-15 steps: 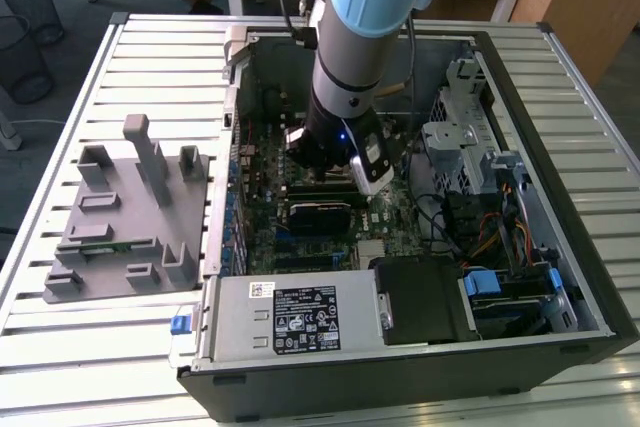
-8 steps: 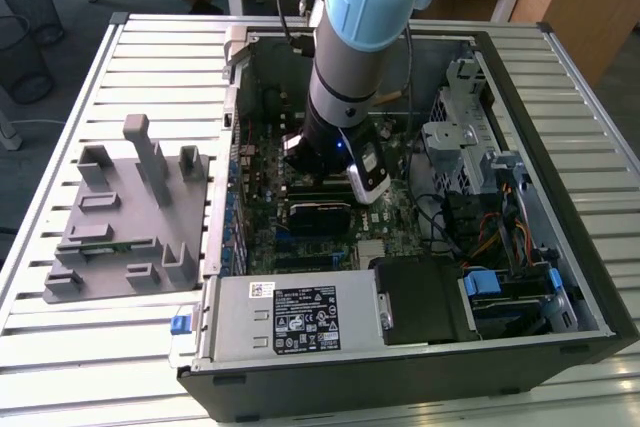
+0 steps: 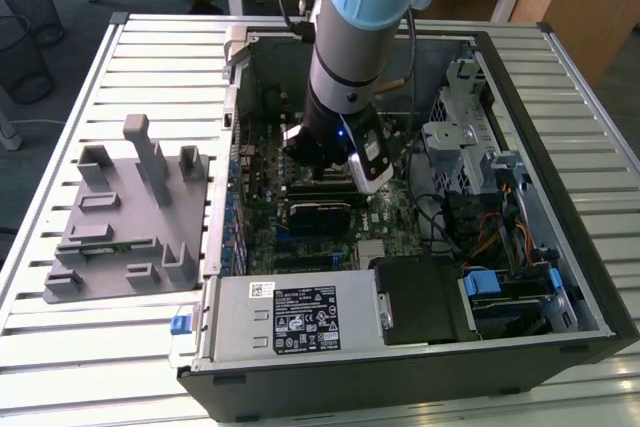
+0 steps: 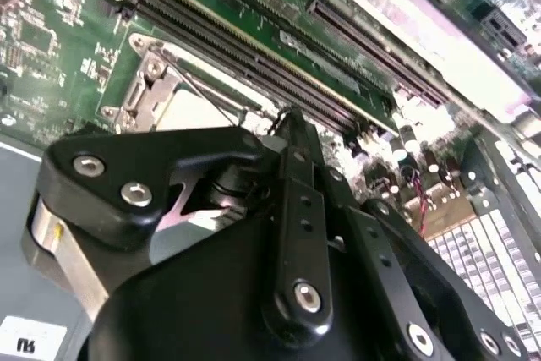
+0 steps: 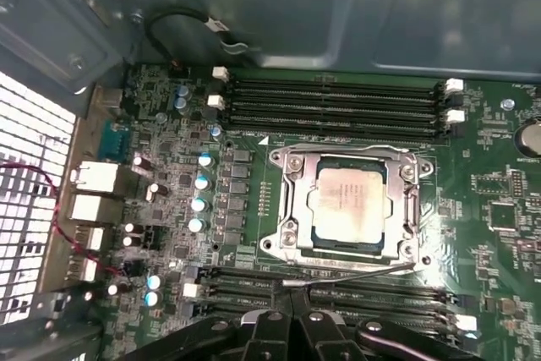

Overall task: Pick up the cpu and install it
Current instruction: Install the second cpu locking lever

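My claw point(image 5: 292, 320) hangs low inside the open computer case point(image 3: 560, 277), just above the motherboard point(image 5: 499, 183), and at the bottom centre of the first wrist view its black fingers look drawn close together with nothing between them. The cpu point(image 5: 353, 206) already lies in its socket point(image 5: 292, 209) at the middle of that frame, silvery top up, inside the metal frame. A thin retention lever point(image 5: 347, 269) lies along the lower edge of the socket, just beside my fingertips, and I cannot tell whether it is latched. In my judgement that is the main risk: if I nudge or drag that lever, the frame could lift and the chip could shift on the contacts beneath it. The memory slots point(image 5: 338, 107) run close on both sides of the socket, so a sideways slip could scrape them or the small capacitors point(image 5: 199, 205) to the left. In the exterior view my arm point(image 3: 355, 57) fills the case's centre, close to loose cables point(image 3: 470, 237) at right, which could snag.
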Available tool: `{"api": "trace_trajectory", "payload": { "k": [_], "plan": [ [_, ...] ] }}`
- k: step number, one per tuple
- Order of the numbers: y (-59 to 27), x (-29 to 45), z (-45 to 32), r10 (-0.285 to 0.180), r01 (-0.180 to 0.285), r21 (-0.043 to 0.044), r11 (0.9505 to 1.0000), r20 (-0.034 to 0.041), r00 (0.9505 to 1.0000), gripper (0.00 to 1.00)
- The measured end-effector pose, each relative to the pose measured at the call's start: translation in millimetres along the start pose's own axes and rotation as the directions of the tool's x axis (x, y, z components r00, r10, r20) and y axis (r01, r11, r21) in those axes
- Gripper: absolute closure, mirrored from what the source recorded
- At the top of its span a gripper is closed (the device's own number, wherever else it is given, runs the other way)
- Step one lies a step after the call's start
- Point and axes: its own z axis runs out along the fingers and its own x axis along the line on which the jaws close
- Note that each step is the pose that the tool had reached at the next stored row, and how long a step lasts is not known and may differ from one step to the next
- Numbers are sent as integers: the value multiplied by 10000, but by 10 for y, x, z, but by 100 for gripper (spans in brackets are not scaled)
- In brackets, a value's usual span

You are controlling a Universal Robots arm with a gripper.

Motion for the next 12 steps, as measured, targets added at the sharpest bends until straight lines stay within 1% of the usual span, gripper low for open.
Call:
{"api": "trace_trajectory", "payload": {
  "k": [3, 8, 10, 12],
  "plan": [
    [7, 8, -27, 4, -4, 19, 10000, 0, 10000, 89],
    [19, 66, -54, 3, -3, 21, 10000, 0, 10000, 89],
    [30, 84, -90, 2, -2, 20, 10000, 0, 10000, 89],
    [47, 95, -155, 1, -1, 20, 10000, 0, 10000, 89]
  ]
}}
